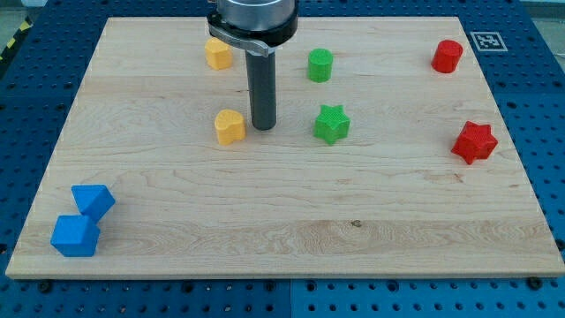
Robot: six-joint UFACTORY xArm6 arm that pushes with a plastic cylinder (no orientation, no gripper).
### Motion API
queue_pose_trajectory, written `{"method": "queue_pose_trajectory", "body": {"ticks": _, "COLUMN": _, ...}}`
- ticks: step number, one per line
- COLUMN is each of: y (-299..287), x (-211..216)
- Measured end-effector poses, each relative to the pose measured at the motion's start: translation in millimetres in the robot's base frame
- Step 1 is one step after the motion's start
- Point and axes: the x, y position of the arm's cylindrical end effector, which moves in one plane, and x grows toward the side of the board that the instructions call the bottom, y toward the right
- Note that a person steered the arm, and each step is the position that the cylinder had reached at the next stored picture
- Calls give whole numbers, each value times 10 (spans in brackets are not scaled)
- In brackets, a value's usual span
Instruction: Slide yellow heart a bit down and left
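Observation:
The yellow heart [229,127] lies on the wooden board, left of centre in the upper half. My tip [263,127] stands just to the heart's right, a small gap away, not clearly touching it. A second yellow block [218,53], roughly hexagonal, lies above the heart near the view's top, beside the arm's dark body.
A green cylinder [320,65] and a green star [332,124] lie right of my tip. A red cylinder [448,56] and a red star [474,142] lie at the view's right. Two blue blocks [93,201] [75,236] sit at the bottom left, near the board's edge [282,277].

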Motion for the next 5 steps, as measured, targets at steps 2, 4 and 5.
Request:
{"method": "queue_pose_trajectory", "body": {"ticks": 2, "y": -226, "x": -18}}
{"method": "queue_pose_trajectory", "body": {"ticks": 4, "y": -259, "x": 38}}
{"method": "queue_pose_trajectory", "body": {"ticks": 5, "y": -393, "x": 159}}
